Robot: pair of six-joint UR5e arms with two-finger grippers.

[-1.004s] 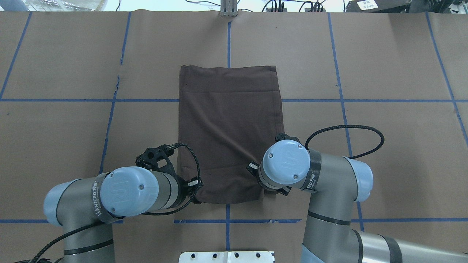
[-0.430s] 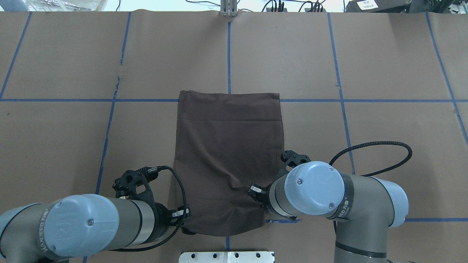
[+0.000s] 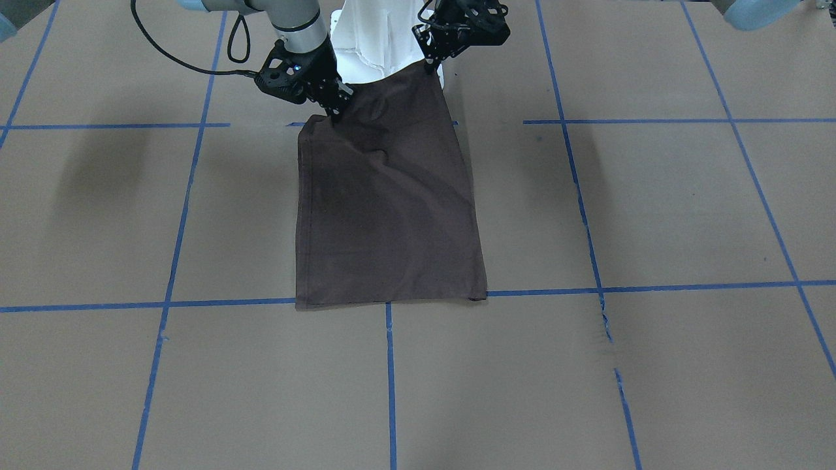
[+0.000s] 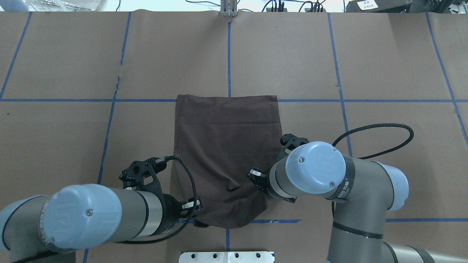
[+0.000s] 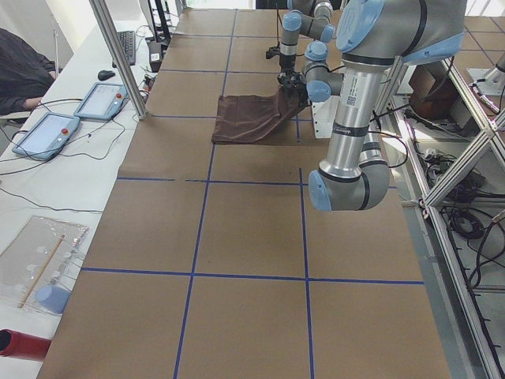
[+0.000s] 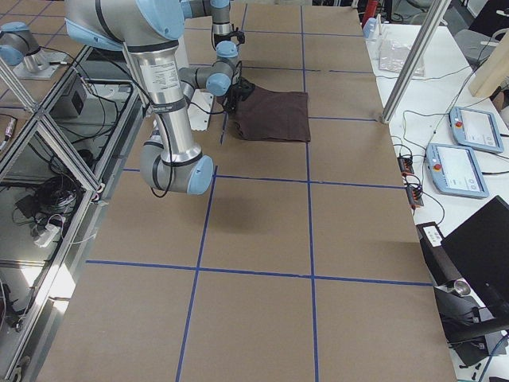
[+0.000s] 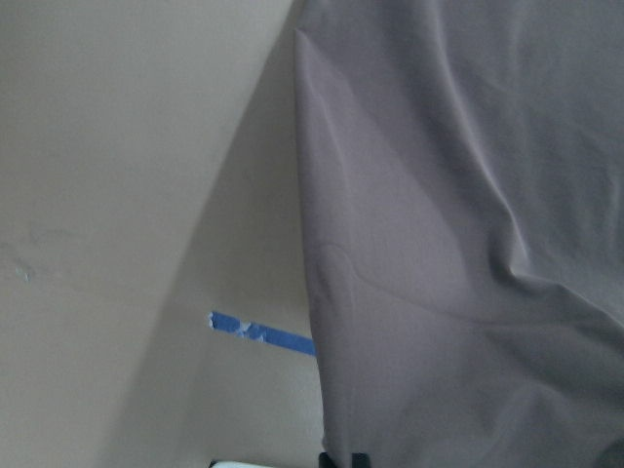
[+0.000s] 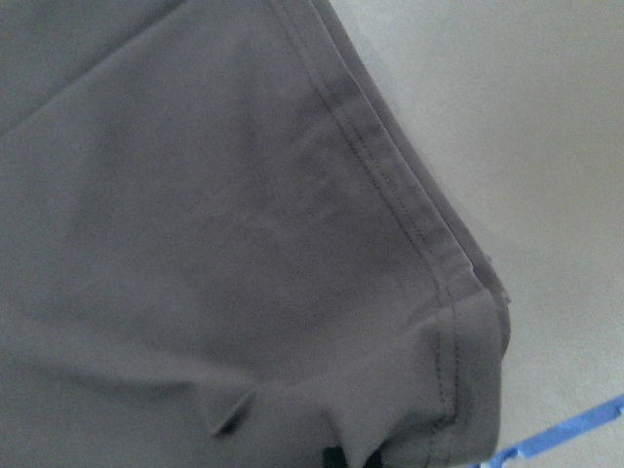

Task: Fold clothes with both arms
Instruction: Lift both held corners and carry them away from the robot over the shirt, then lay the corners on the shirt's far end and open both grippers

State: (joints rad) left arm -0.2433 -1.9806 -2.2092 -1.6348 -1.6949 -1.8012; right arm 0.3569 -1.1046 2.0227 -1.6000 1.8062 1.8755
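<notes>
Near edge lifted, T-shirt [image 4: 226,146] apparently runs lengthwise toward pedestal [image 4: 226,256].

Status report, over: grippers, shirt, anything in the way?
Left gripper shut on shirt, robot-side corner. Right gripper shut on the other. Robot-side edge lifted, far edge flat on table. Only tape lines around it.

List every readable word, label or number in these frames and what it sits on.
On the right arm's black band: white print, too blurred to read.
On the white label at the overhead view's top right: too small to read.
On the T-shirt: no print shows.
</notes>
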